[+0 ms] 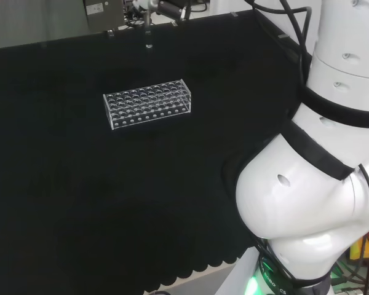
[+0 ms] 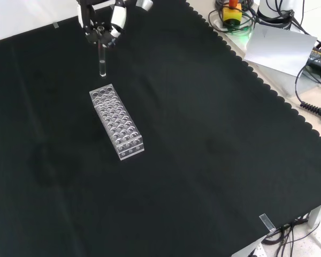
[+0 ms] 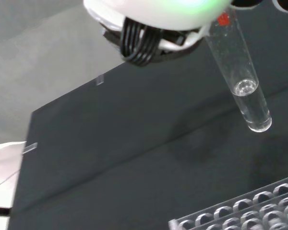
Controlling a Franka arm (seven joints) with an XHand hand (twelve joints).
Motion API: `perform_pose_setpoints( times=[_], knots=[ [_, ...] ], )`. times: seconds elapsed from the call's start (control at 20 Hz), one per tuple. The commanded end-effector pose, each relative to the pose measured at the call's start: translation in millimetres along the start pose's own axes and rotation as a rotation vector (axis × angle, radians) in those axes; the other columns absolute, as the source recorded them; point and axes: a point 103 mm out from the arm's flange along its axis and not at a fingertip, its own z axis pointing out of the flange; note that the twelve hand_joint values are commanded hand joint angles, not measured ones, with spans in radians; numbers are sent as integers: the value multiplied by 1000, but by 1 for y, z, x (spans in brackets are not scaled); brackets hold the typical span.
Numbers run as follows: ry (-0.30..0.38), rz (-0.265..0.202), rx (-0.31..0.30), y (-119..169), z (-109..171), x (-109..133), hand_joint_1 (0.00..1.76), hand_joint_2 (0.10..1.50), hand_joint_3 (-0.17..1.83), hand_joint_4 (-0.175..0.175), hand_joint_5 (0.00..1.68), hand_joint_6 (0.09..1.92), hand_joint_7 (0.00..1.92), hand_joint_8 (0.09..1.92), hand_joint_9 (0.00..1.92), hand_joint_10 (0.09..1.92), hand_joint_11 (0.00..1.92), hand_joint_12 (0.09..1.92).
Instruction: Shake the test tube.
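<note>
Down at the lower right of the wrist view, the clear rack (image 3: 249, 211) shows its rows of empty holes, and above it the test tube (image 3: 240, 81) hangs on a slant with a little clear liquid pooled in its rounded bottom. In the front view the rack (image 2: 116, 122) lies left of centre on the black cloth (image 2: 203, 139), and just beyond its far end, at the upper left of the frame, the tube (image 2: 102, 61) dangles upright from the hand (image 2: 100, 24), clear of the rack and off the cloth. The fingers are pinched on the tube's top end, holding it from above. In the head view the rack (image 1: 147, 103) sits upper centre, with the tube (image 1: 149, 31) higher up at the top edge.

The risks from here: the hold is only at the very top, so a brisk shake could swing the tube loose and drop it. The mouth looks open, so a hard shake could likely fling liquid out. And with the rack so near below, a downward stroke might knock glass on plastic
</note>
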Motion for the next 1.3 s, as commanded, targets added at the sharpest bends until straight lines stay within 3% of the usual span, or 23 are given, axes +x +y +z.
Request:
perform_pose_setpoints(
  times=[0.05, 0.35, 0.55, 0.75, 1.05, 1.3],
  knots=[
    [61, -90, 62, -16, 28, 60, 1230, 668, 572, -175, 1388, 412, 1822, 375, 1726, 349, 1343, 831],
    [94, -165, 102, -28, 46, 105, 1230, 666, 576, -175, 1389, 412, 1823, 374, 1725, 349, 1343, 832],
    [98, -137, 80, -26, 43, 96, 1230, 665, 578, -175, 1389, 413, 1823, 373, 1725, 349, 1342, 832],
    [69, -59, 46, -23, 32, 55, 1230, 664, 580, -175, 1390, 413, 1823, 372, 1726, 349, 1342, 833],
    [-5, 97, -26, -22, 3, -34, 1230, 663, 582, -175, 1390, 413, 1824, 371, 1725, 350, 1341, 833],
    [-77, 186, -84, -22, -29, -94, 1231, 662, 584, -175, 1390, 414, 1824, 371, 1724, 350, 1341, 834]
  ],
)
